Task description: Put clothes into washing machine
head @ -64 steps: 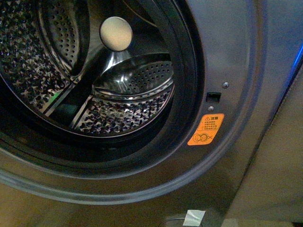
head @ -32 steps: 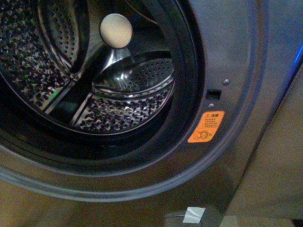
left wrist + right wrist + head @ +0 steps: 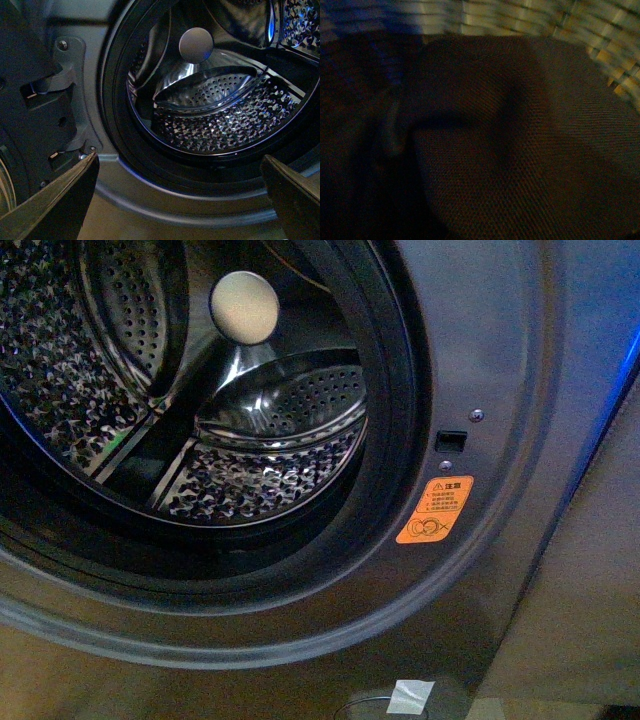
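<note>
The washing machine [image 3: 480, 360] fills the front view, grey, with its round port open, a dark rubber rim [image 3: 395, 390] and a perforated steel drum [image 3: 270, 470]. No garment shows inside the drum. In the left wrist view my left gripper [image 3: 180, 200] hangs open just outside the port, its dark fingers [image 3: 60, 200] wide apart with nothing between them, facing the drum [image 3: 220, 125]. The right wrist view is dim and filled by the clothes [image 3: 520, 150], dark ribbed knit fabric close to the lens. The right gripper's jaws are hidden there.
An orange warning sticker [image 3: 435, 510] sits right of the port, and a blue light [image 3: 628, 355] glows at the machine's right edge. A woven basket wall [image 3: 520, 20] runs behind the clothes. The door hinge bracket [image 3: 65, 65] stands beside the port. A beige panel [image 3: 590, 570] flanks the machine.
The front view has shifted very slightly against the machine. Nothing else has visibly changed.
</note>
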`<act>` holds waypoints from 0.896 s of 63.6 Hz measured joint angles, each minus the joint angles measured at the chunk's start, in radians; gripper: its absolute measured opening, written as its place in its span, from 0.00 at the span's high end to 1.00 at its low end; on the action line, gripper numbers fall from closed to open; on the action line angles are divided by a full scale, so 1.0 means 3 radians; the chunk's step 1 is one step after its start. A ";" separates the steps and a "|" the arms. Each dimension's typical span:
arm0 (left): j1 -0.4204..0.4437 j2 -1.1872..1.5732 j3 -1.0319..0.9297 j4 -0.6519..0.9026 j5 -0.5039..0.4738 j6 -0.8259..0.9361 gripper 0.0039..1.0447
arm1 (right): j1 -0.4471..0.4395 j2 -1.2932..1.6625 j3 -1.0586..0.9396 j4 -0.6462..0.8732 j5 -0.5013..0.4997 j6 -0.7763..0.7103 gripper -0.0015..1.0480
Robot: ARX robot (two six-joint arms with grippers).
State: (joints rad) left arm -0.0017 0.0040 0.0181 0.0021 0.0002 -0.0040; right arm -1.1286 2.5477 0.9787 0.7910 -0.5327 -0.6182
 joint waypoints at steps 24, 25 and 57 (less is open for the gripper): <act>0.0000 0.0000 0.0000 0.0000 0.0000 0.0000 0.06 | -0.0161 -0.2650 -0.1144 0.0814 -0.1222 0.0652 0.94; 0.0000 0.0000 0.0000 0.0000 0.0000 0.0000 0.06 | -0.0164 -0.2715 -0.1143 0.0841 -0.1235 0.0717 0.94; 0.0000 0.0000 0.0000 0.0000 0.0000 0.0001 0.06 | 0.0498 -0.4435 0.0076 0.0540 -0.1320 0.2597 0.94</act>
State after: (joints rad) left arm -0.0017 0.0040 0.0181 0.0021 0.0002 -0.0036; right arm -0.9791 1.2171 1.0016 0.9531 -0.9287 0.1608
